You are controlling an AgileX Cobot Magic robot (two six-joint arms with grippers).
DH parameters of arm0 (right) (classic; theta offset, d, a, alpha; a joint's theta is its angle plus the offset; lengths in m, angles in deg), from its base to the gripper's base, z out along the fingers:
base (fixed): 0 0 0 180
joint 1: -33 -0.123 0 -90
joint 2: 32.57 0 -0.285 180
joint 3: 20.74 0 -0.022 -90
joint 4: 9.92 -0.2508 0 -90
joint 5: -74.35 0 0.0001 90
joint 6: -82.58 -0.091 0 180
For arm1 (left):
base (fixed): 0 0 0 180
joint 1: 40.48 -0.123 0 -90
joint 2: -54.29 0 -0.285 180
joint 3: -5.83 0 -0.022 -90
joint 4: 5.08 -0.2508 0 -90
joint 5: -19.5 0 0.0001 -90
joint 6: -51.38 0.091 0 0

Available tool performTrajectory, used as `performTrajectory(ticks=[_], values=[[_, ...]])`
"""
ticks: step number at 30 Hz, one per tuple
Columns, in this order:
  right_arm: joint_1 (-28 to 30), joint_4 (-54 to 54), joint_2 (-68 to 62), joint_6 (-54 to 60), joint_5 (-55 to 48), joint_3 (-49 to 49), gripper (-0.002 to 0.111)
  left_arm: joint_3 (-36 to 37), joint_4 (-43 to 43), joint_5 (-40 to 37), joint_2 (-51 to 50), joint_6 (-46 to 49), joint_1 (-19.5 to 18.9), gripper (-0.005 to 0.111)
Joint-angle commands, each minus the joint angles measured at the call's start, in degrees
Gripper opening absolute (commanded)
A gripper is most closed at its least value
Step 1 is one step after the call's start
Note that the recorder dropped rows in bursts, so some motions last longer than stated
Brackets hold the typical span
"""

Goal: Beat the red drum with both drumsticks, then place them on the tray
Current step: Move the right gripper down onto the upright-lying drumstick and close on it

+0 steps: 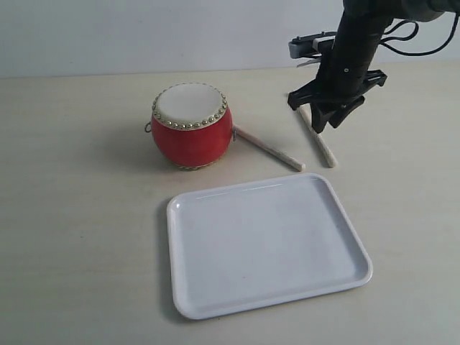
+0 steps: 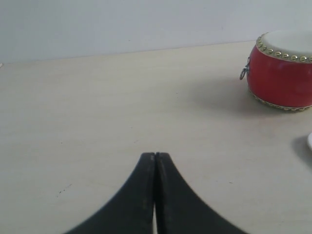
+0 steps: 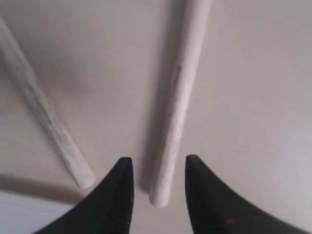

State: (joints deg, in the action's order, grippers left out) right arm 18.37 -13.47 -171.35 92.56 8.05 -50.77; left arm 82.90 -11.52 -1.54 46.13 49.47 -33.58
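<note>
Red drum, a small glossy barrel with a cream skin head and a ring of brass studs, waits unbeaten as one arm of a two-armed robot lines up on a stick. Everything rests on a broad pale desk. Nearest the exterior camera lies the flat white rectangular plastic tray, with nothing on it, its low rim ready to receive the sticks once the beating is done. Just beyond its far-left corner stands the red drum, upright, head up and open to a strike from above. Two slim pale wooden drumsticks lie flat on the desk to the drum's right, between drum and arm. The one nearer the drum runs from the drum's side, touching it or nearly so, toward the tray's far edge. The outer stick lies just beside it, the pair splayed apart and neither on the tray. The black right tool hangs over the outer stick, pointing down, jaws apart and set to either side of it with a gap on each side, so nothing is gripped. The pose reads as the line-up for a pick, and the likely next move is a short descent and a close. The black left tool, out of the exterior view, is pressed together on nothing, raised over the desk and facing the drum's ringed side, well apart from both sticks, apparently parked until its turn. Neither stick is lifted, so the task looks to be at its very start
</note>
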Motion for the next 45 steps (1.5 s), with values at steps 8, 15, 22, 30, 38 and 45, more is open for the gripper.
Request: performTrajectory(ticks=[8, 15, 22, 30, 38, 45], values=[[-8.43, 3.19, 0.18, 4.53, 4.33, -0.59, 0.035, 0.15, 0.0, 0.42, 0.37, -0.09, -0.04, 0.0], [-10.67, 4.48, -0.06, 6.83, 5.38, -0.59, 0.035, 0.15, 0.0, 0.42, 0.37, -0.09, -0.04, 0.0], [-10.67, 7.08, -4.28, 6.83, 4.92, -0.59, 0.035, 0.15, 0.0, 0.42, 0.37, -0.09, -0.04, 0.0], [-10.67, 6.96, -5.16, 6.83, 5.28, -0.59, 0.035, 0.15, 0.0, 0.42, 0.37, -0.09, -0.04, 0.0], [-10.67, 6.96, -6.38, 6.83, 5.17, -0.59, 0.035, 0.15, 0.0, 0.42, 0.37, -0.09, -0.04, 0.0], [-10.67, 6.96, -6.98, 6.58, 5.45, -0.59, 0.034, 0.15, 0.0, 0.42, 0.37, -0.09, -0.04, 0.0]])
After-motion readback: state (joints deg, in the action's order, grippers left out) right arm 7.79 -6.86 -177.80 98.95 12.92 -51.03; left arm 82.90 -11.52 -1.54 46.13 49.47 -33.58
